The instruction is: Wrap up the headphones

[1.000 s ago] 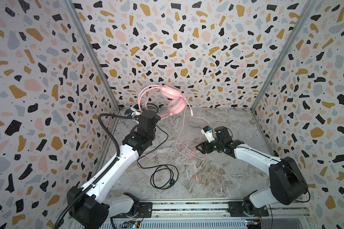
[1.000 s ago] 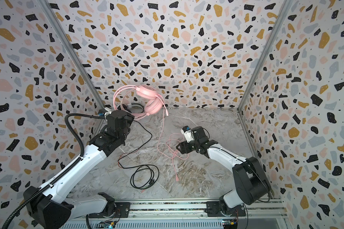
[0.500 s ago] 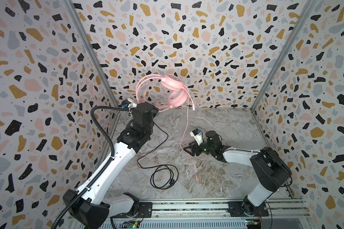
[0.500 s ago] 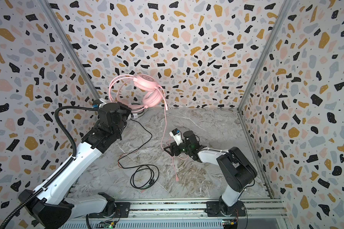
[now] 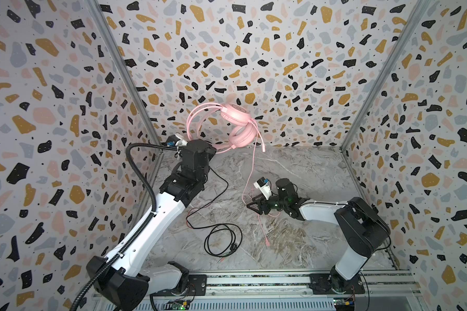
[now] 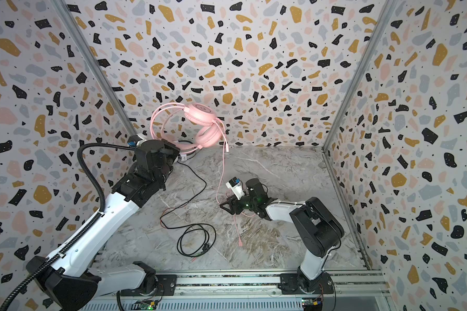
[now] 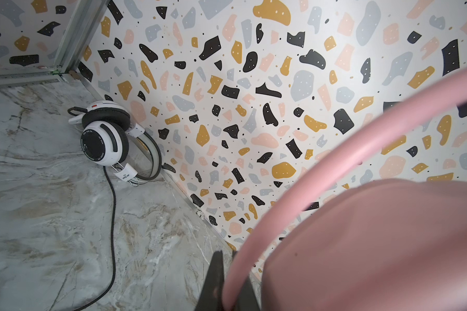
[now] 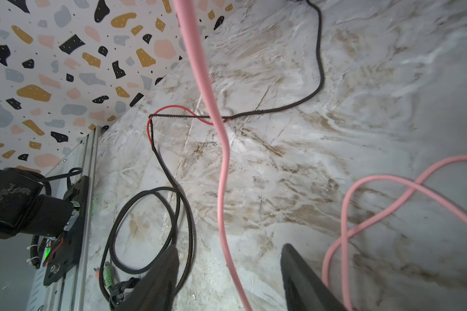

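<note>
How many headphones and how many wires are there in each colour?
pink headphones: 1
white-and-black headphones: 1
pink wire: 1
black wire: 1
Total: 4

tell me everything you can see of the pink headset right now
The pink headset is all pink, smooth plastic by its look: two round padded ear cups, one above the other, on a thin double headband. It hangs in the air near the back wall, clear of the marble table, with the left gripper shut on the headband. Its pink cable drops from the cups to the table, runs between the right gripper's open jaws, and lies there in loose loops.
</note>
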